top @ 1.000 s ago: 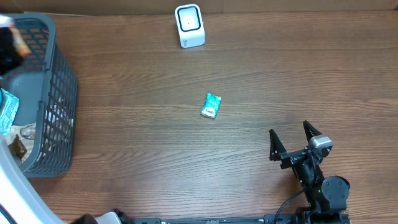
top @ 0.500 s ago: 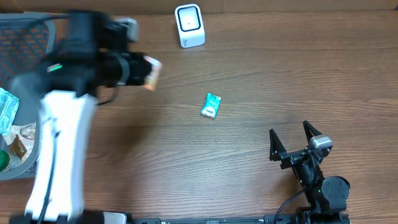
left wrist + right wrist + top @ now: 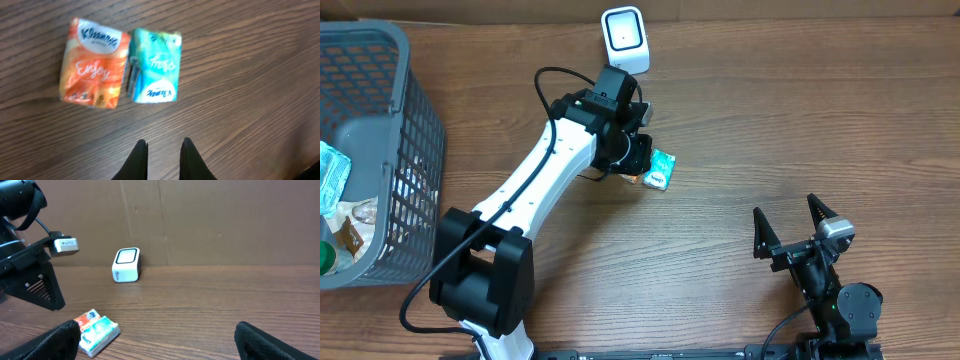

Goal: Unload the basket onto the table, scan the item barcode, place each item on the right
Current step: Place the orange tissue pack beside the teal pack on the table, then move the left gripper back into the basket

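Two Kleenex tissue packs lie side by side and touching on the wooden table: an orange pack (image 3: 92,62) and a teal pack (image 3: 154,65). My left gripper (image 3: 163,143) hovers just above them, its jaws slightly parted and open with nothing between them. In the overhead view the left gripper (image 3: 638,160) covers most of the orange pack, and the teal pack (image 3: 662,170) shows beside it. The white barcode scanner (image 3: 624,38) stands at the far edge. My right gripper (image 3: 785,207) rests wide open at the near right, empty, facing the teal pack (image 3: 102,332) and the scanner (image 3: 126,264).
A grey mesh basket (image 3: 415,150) holding more packaged goods stands at the left edge. A cardboard wall (image 3: 225,220) runs behind the table.
The left arm swung from the basket to the table's middle carrying the orange pack. The pack now lies beside the teal one, and the jaws have parted. The right arm has not moved.
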Robot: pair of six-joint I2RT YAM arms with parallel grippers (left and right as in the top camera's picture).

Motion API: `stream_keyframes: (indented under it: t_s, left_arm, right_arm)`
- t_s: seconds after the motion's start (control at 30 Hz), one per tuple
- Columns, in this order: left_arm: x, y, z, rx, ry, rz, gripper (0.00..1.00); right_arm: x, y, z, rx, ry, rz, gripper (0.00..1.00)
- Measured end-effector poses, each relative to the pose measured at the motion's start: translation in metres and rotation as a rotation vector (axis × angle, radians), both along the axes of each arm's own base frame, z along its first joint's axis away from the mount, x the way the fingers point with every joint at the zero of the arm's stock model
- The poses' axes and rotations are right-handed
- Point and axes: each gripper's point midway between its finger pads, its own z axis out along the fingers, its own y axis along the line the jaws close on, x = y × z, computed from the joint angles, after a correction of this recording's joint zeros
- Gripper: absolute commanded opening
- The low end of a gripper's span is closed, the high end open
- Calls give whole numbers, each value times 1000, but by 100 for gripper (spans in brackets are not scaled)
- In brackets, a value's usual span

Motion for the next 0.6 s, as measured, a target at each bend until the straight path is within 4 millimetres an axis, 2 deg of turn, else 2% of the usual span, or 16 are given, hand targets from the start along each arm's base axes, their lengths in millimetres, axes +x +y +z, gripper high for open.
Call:
stream_keyframes:
  t_s: [0.13,0.2,0.27,0.37,0.4,0.43,0.47,0.5,0.6]
  left_arm:
    - [4,6,8,4,4,21,31]
    - [13,13,25,1,-13,44,34]
    - [26,23,51,-5,-56,76,35]
    - [43,51,108,-5,-166,137,40]
    - [48,62,129,-2,-215,158,49]
    - [51,75,151,3,-268,180,75]
    - [52,91,178,13,-334,210,93]
    - [51,109,204,26,-401,246,100]
    - [41,163,268,74,-579,378,100]
  right_arm:
    - [0,0,0,0,0,0,100]
    - [0,0,0,0,0,0,100]
    - [0,0,0,0,0,0,100]
    - [0,0,0,0,0,0,100]
    - [0,0,0,0,0,0,100]
    - [0,0,0,0,0,0,100]
    - [0,0,0,0,0,0,100]
    - [0,0,0,0,0,0,100]
    - [0,0,0,0,0,0,100]
